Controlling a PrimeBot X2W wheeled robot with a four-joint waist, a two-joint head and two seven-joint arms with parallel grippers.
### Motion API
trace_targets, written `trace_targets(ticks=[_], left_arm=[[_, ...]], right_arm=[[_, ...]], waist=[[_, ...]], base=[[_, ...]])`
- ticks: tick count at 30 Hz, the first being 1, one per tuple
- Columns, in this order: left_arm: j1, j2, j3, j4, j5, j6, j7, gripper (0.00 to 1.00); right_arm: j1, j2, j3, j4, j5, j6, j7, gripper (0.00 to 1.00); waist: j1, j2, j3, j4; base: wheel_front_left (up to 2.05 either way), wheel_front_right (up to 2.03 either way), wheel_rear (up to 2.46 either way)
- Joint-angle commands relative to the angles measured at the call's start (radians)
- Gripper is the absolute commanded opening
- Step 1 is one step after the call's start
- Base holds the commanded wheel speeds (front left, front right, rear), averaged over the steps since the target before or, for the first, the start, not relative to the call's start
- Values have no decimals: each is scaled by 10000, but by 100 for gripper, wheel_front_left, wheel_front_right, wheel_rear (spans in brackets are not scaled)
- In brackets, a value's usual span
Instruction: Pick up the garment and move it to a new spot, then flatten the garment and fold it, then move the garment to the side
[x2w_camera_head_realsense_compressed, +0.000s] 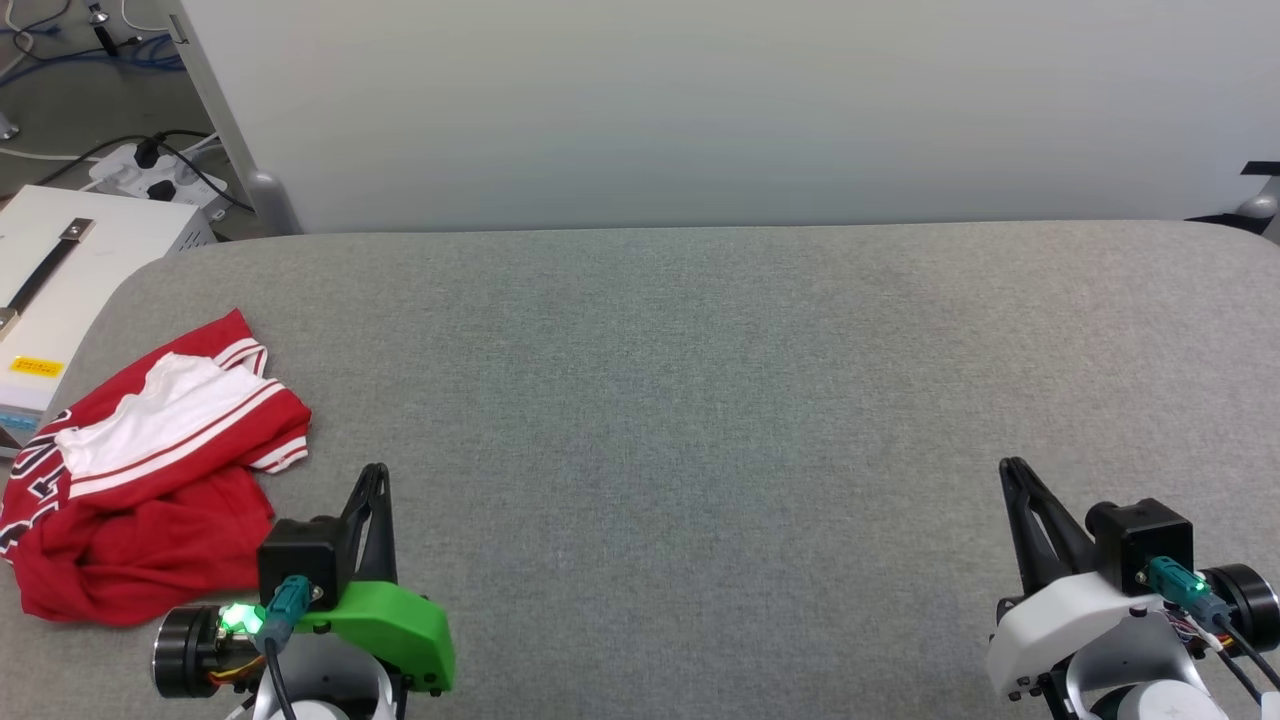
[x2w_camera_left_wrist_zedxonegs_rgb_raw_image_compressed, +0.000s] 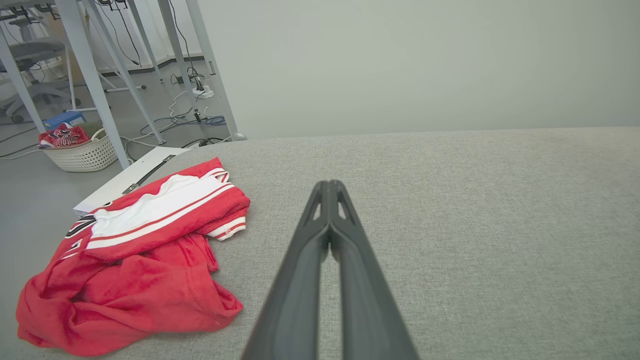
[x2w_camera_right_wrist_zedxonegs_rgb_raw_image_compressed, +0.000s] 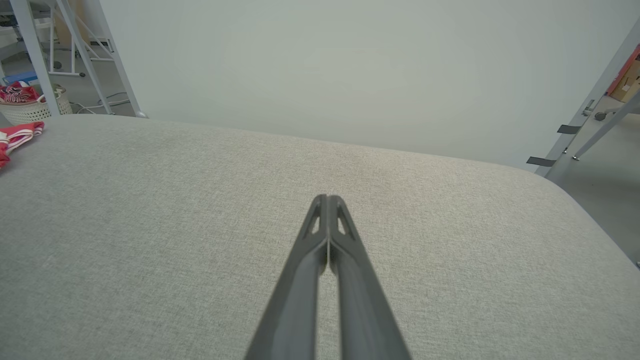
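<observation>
Hovering at 7 o'clock in the head view, the left jaws are pressed tightly together and empty above the grey fabric-covered bench (x2w_camera_head_realsense_compressed: 700, 400). The right jaws, at 5 o'clock, are likewise pinched together on nothing. Just beside the left jaws, toward 9 o'clock, the crumpled red jersey-style T-shirt (x2w_camera_head_realsense_compressed: 150, 480) with white striped sleeves lies heaped at the bench's left edge. Beyond it, at 10 o'clock, sits a white box with a black strap (x2w_camera_head_realsense_compressed: 60, 270). A pale wall panel (x2w_camera_head_realsense_compressed: 700, 110) stands at 12 o'clock.

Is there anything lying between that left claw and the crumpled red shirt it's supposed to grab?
Nothing visible. Only a bare strip of the grey cloth tabletop separates the left claw, which is shut, from the red shirt crumpled just to its left.
</observation>
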Motion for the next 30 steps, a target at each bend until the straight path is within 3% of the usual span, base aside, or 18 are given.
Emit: trace_targets(ticks=[1,2,3,30], left_arm=[[6,0,2,4,0,0,0,100],[7,0,-1,5,-6,-1,-4,0],[5,0,-3,9,-20,-4,-13,100],[-213,-12,-227,264,-609,-197,-574,100]], right_arm=[[4,2,-2,0,6,0,0,100],[4,2,-2,1,12,0,-4,0],[6,2,2,5,20,0,-12,100],[31,-1,-200,35,838,-2,-566,100]], waist=[[0,0,0,0],[0,0,0,0],[0,0,0,0],[0,0,32,-44]], base=[[0,0,0],[0,0,0],[0,0,0],[0,0,0]])
